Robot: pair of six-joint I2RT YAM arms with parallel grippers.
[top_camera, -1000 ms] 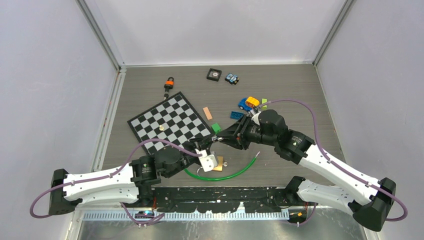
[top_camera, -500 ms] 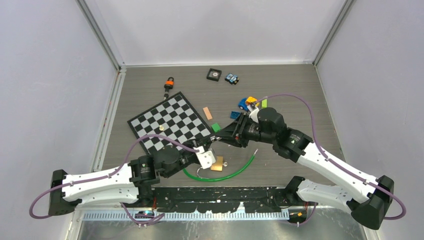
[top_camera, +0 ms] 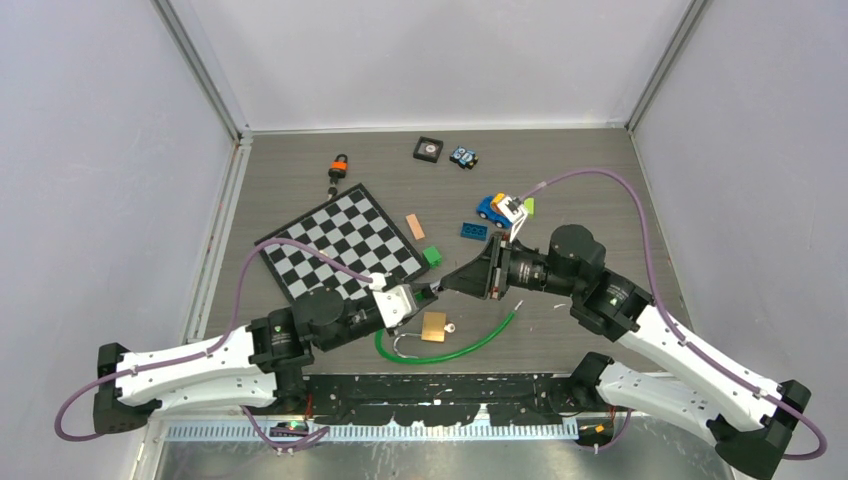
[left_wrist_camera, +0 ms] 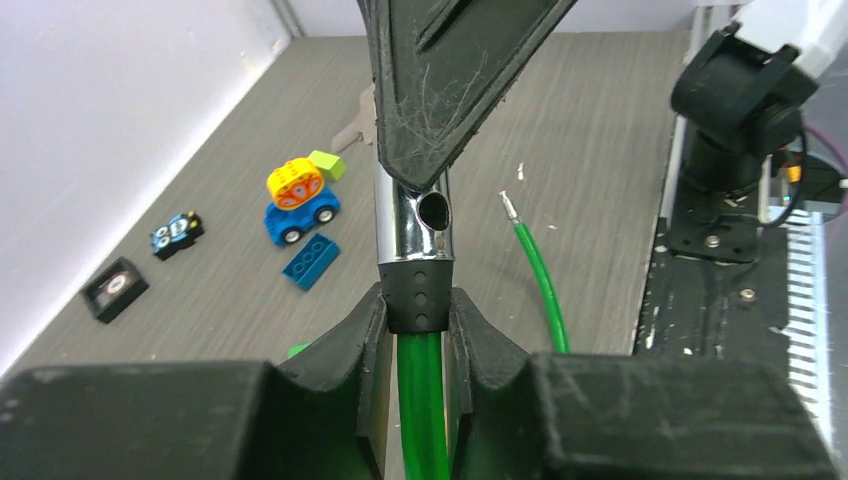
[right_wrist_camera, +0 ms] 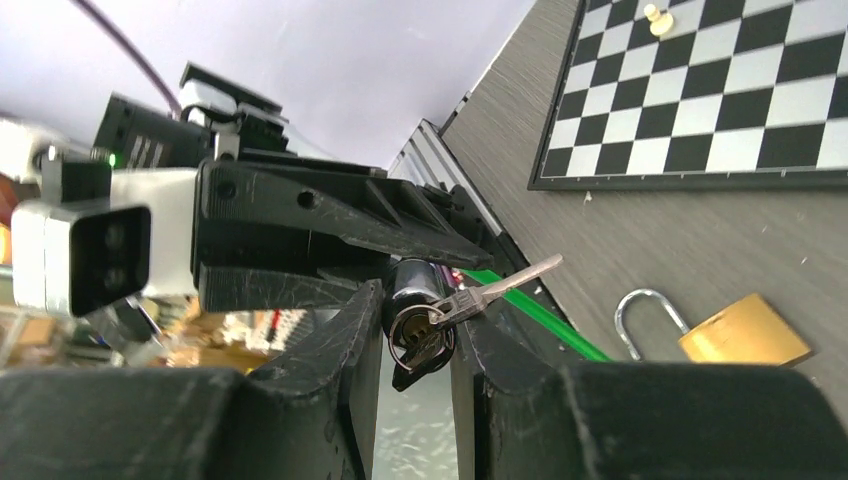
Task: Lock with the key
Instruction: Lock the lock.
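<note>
A green cable lock (top_camera: 470,345) lies curved on the table. My left gripper (top_camera: 418,297) is shut on the black collar (left_wrist_camera: 418,295) of its chrome barrel (left_wrist_camera: 415,225) and holds it off the table, with the green cable (left_wrist_camera: 422,400) running back between the fingers. My right gripper (top_camera: 447,286) meets the barrel's end from the right. In the right wrist view its fingers (right_wrist_camera: 350,335) close on the barrel's end, with the black-headed key (right_wrist_camera: 425,345) seated in the barrel face between them. A spare key (right_wrist_camera: 500,290) hangs from the ring. The cable's bare tip (left_wrist_camera: 512,203) lies loose.
A brass padlock (top_camera: 434,326) with an open shackle lies just below the grippers. A chessboard (top_camera: 335,245) is to the left, with a toy car (top_camera: 497,207), a blue brick (top_camera: 474,231) and a green brick (top_camera: 432,255) behind. An orange padlock (top_camera: 340,165) sits far left.
The right arm's wrist has swung back to the right and levelled out, its fingertips staying at the barrel. The left gripper has lifted the barrel slightly up and away from the brass padlock.
</note>
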